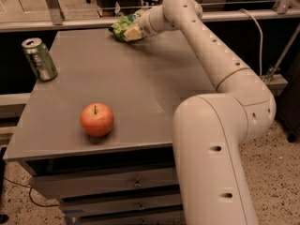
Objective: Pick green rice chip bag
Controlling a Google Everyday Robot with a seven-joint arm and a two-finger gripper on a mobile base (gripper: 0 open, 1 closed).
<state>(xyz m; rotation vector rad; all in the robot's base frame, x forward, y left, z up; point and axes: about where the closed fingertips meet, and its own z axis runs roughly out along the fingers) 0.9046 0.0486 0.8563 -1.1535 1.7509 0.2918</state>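
the single camera looks down at a slant from above the near edge of the flat grey table [140,78], facing its far edge; the thick white robot arm [211,139] looms close at right, the gripper [132,32] at the table's far edge.

No lettering could be read on the green rice chip bag [121,26], nor on the drink can [40,59] near the left edge of the table [140,88]. The gripper [132,32] was at the bag, by the table's far edge.
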